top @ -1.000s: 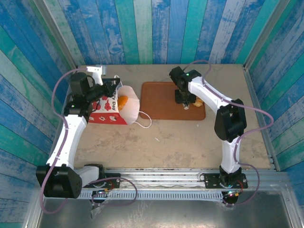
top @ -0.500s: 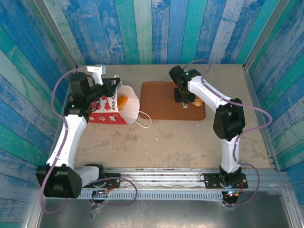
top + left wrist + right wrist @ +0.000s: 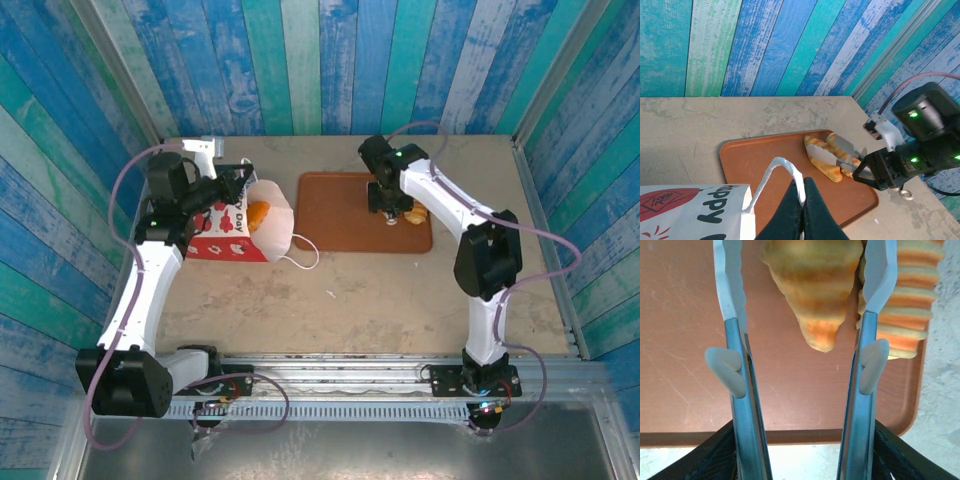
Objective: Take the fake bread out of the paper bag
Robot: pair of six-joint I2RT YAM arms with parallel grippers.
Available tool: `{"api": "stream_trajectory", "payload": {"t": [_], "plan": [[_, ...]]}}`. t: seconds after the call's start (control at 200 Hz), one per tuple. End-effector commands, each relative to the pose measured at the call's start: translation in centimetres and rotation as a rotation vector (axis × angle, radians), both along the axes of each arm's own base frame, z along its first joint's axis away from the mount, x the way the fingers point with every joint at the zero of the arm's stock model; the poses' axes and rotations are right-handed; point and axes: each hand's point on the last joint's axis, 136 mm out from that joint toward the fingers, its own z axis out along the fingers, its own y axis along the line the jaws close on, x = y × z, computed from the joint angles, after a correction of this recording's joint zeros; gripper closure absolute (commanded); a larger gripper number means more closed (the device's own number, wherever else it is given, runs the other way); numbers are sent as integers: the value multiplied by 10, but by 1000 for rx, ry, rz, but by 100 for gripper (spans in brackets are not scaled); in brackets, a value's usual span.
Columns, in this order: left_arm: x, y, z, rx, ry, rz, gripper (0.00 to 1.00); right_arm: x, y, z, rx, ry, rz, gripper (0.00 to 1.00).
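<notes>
Two striped croissants (image 3: 820, 158) on brown tray (image 3: 740, 160); white-red paper bag (image 3: 232, 232) sideways (bread (image 3: 259, 212) inside)

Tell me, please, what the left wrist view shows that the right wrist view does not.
Left wrist: the paper bag, its cord handle pinched in the shut left tool. Right wrist: up close, the open right tool straddling a croissant, with a gap on one side. Both: the tray, that croissant, a second pastry beside it, the right tool.
</notes>
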Motion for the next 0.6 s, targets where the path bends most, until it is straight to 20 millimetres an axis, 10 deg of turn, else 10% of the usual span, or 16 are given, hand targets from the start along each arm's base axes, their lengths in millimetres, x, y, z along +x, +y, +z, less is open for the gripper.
{"api": "stream_trajectory", "payload": {"t": [0.0,0.596], "plan": [[3,-2,7,-13,-27,-13,100,-3,-13,46,17,-129,21,38],[4,-2,7,-21,-20,-14,100,-4,-85,-1,350,-45,4,42]]}}
